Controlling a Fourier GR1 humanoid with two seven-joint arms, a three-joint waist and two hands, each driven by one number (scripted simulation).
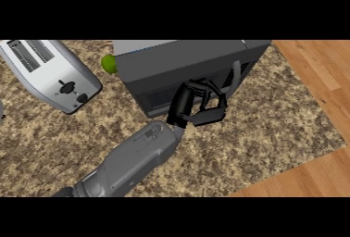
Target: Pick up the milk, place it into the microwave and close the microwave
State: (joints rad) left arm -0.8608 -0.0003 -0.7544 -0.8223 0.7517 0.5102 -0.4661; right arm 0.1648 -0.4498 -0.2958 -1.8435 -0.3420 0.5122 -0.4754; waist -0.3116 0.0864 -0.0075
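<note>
My one visible black hand (198, 104) lay against the dark grey box-shaped microwave's (184, 65) front, fingers curled; whether it held anything, I couldn't tell. The milk was hidden. I judged the door already shut: no push left.

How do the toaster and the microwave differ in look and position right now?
The toaster is light silver and lies angled at the view's left; the microwave is dark grey and sits at top centre. The toaster stands apart from the hand, which is at the microwave's front. Both rest on the speckled counter.
</note>
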